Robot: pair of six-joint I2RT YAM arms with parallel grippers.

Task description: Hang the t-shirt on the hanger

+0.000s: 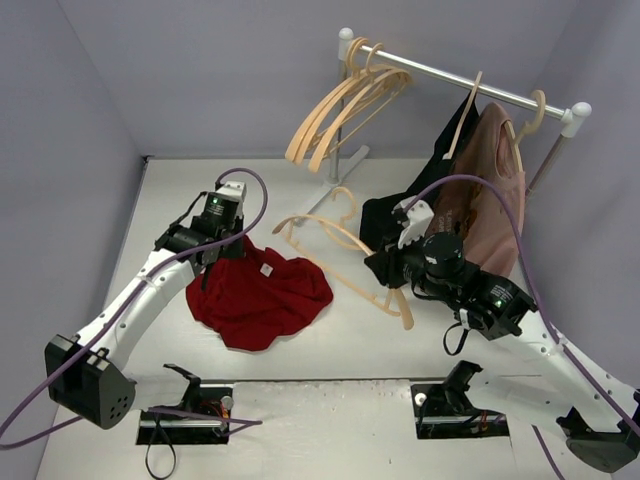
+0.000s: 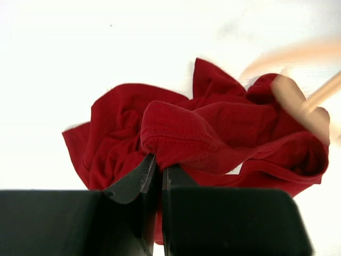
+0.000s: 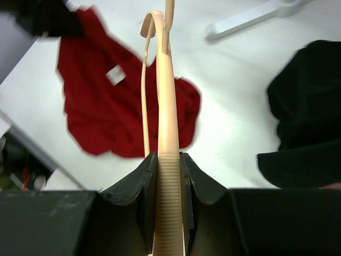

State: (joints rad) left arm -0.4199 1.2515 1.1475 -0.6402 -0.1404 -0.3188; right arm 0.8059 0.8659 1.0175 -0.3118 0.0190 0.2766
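Note:
The dark red t-shirt (image 1: pixel 262 295) lies crumpled on the white table, its white tag (image 3: pixel 115 75) showing. My left gripper (image 1: pixel 212 258) sits at the shirt's upper left edge, shut on a raised fold of the t-shirt (image 2: pixel 181 130); its jaws (image 2: pixel 159 166) pinch the cloth. My right gripper (image 1: pixel 384 272) is shut on one ribbed arm of the pale wooden hanger (image 1: pixel 335 240) and holds it just right of the shirt. In the right wrist view the hanger (image 3: pixel 167 117) runs straight out from the gripper (image 3: pixel 168 160) over the t-shirt (image 3: pixel 122 114). In the left wrist view the hanger (image 2: pixel 298 101) shows blurred in front of the shirt.
A white rail (image 1: pixel 460 78) at the back carries several spare wooden hangers (image 1: pixel 345 105), a black garment (image 1: pixel 400 215) and a dusty pink shirt (image 1: pixel 492 190). The rack's foot (image 3: pixel 256 18) rests on the table behind the hanger. Grey walls close in on both sides.

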